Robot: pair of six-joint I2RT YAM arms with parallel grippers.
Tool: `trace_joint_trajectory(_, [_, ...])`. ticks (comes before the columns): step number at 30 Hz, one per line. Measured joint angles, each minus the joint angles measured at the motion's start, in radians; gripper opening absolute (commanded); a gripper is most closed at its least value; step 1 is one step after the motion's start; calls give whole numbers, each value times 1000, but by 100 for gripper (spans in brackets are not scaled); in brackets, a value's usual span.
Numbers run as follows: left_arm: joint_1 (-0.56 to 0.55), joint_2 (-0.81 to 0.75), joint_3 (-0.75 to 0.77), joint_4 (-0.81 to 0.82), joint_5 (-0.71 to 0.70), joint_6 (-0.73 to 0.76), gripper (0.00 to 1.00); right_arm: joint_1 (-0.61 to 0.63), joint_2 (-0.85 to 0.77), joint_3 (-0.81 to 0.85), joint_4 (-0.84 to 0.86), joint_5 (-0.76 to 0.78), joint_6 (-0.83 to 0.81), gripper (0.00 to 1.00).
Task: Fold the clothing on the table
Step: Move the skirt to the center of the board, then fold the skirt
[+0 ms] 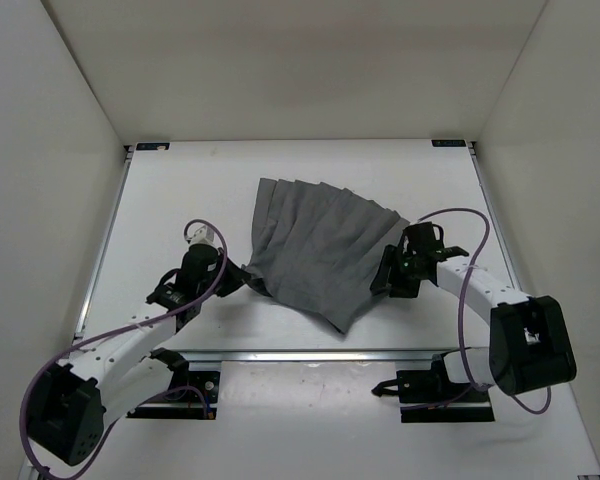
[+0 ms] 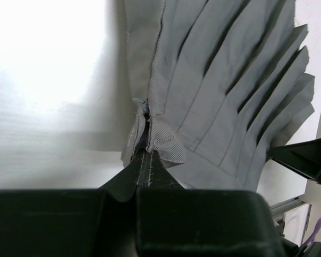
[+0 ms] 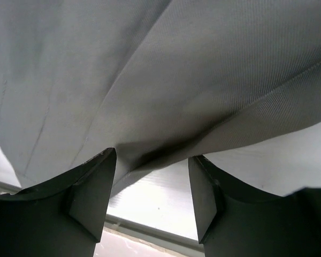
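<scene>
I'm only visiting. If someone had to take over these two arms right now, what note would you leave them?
Left gripper: shut, pinching the clothing at its left edge, by the seam.
Right gripper: open at the clothing's right edge, nothing gripped.
Clothing: spread out on the table, pleats fanned.
Done: one edge grasped; no fold visible.
To do: probably close the right gripper on its edge, then fold.

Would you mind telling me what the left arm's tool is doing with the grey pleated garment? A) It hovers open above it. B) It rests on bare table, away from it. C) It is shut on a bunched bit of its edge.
C: the left wrist view shows the left tool closed tight on a bunched corner of the clothing.
</scene>
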Motion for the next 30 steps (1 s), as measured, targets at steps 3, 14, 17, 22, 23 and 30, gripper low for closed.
trace_joint_trajectory(3, [4, -34, -32, -13, 0, -6, 0, 4, 42, -6, 28, -4, 7, 42])
trace_joint_trajectory(14, [-6, -71, -71, -33, 1, -23, 0, 17, 311, 275, 24, -3, -64, 0])
trace_joint_trajectory(17, [8, -65, -80, -34, 2, -23, 0, 17, 447, 489, 9, 18, -113, 17])
trace_joint_trajectory(22, [35, -3, -70, -27, 3, 5, 0, 10, 510, 608, -33, 76, -182, 56])
trace_joint_trajectory(23, [36, 5, -70, -26, 3, 10, 0, 7, 491, 590, -42, 80, -189, 61])
trace_joint_trajectory(30, [37, 12, -71, -15, 14, 21, 0, -14, 222, 294, -54, 33, -217, 54])
